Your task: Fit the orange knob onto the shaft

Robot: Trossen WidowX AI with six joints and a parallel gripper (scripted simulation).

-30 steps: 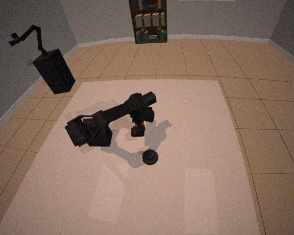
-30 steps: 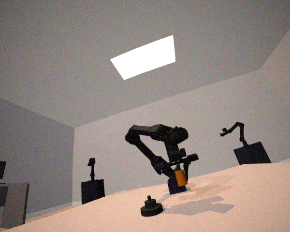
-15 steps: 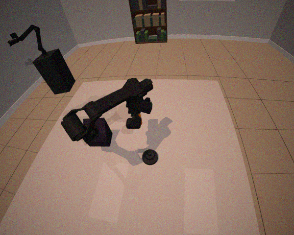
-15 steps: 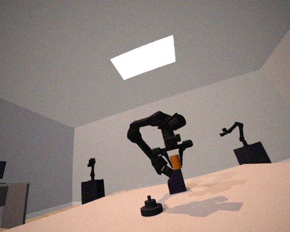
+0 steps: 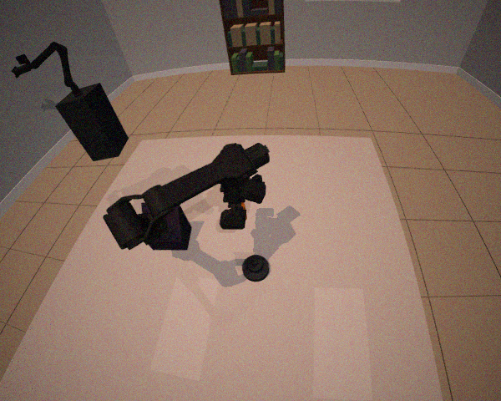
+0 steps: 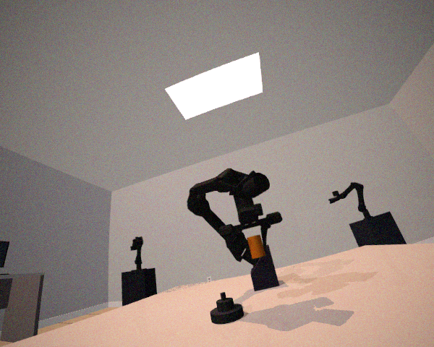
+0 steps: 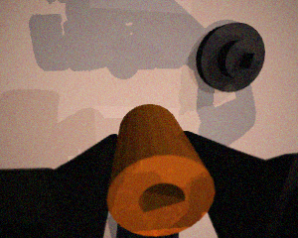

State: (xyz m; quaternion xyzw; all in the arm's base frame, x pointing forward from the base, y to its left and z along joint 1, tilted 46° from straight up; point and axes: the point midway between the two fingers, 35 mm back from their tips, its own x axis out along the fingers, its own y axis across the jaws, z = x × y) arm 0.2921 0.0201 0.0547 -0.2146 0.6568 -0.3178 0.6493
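My gripper is shut on the orange knob and holds it upright above the table. Only a sliver of the knob shows in the top view, behind a dark finger. In the wrist view the D-shaped hole faces the camera, its flat edge at the lower side, rising slightly to the right. The round black pedestal stands apart from the knob, at upper right in the wrist view. Its dark shaft is bare; its flat side cannot be made out.
The pale table top carries the arm's dark base and the arm's shadows. Other arms on dark blocks and a bookshelf stand in the background.
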